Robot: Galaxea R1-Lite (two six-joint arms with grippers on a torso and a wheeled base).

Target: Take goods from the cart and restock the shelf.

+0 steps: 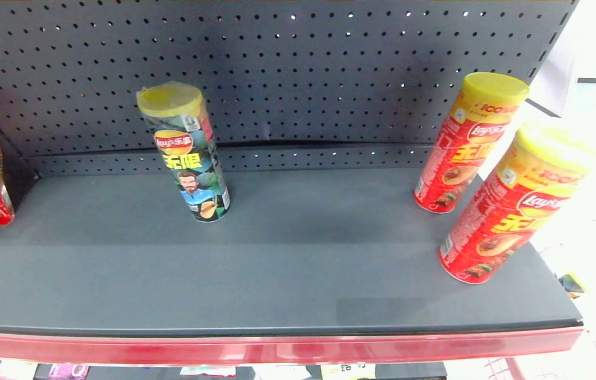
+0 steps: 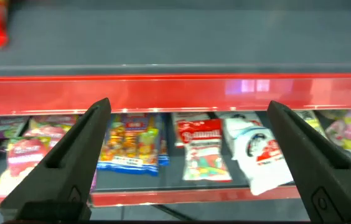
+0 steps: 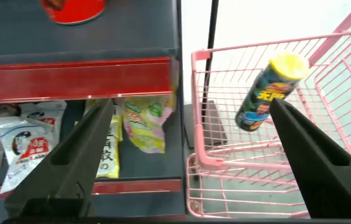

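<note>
Dark chip canister, yellow-lidded, leaning inside the pink wire cart just beside the shelf. Probably light, rigid and smooth-walled but crushable, so best clasped mid-body. Right gripper and left gripper: jaws spread wide, holding nothing.

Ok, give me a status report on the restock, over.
Open, empty: left tool, right tool. One dark can tilted in pink cart; three cans upright on shelf. No obstruction seen.

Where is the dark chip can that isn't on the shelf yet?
In the right wrist view, the dark chip can lies tilted inside the pink wire cart, which stands just past the right end of the shelf, near the red can.
</note>
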